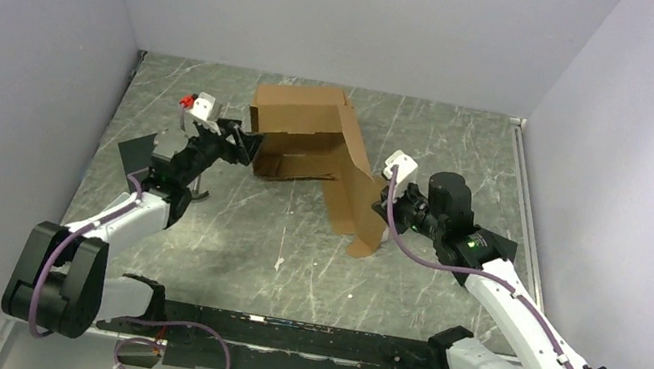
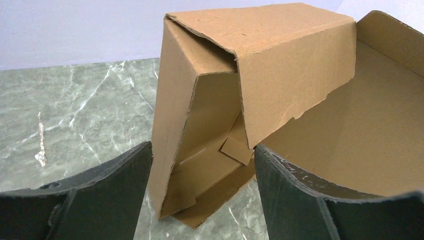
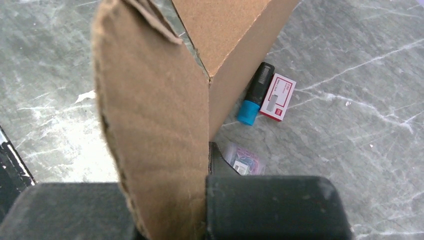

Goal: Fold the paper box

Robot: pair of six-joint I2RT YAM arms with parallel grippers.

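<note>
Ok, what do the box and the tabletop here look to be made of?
The paper box: brown corrugated cardboard, matte, judging by its fibrous face and ragged, layered cut edges. The tabletop: grey-green with white veins and a slight sheen, so marble or a marble-print laminate; the pictures cannot settle which.

Marbled table (image 1: 291, 249) bears paper box (image 1: 303, 125), black tube (image 3: 256, 92), red-white carton (image 3: 279, 97).
</note>
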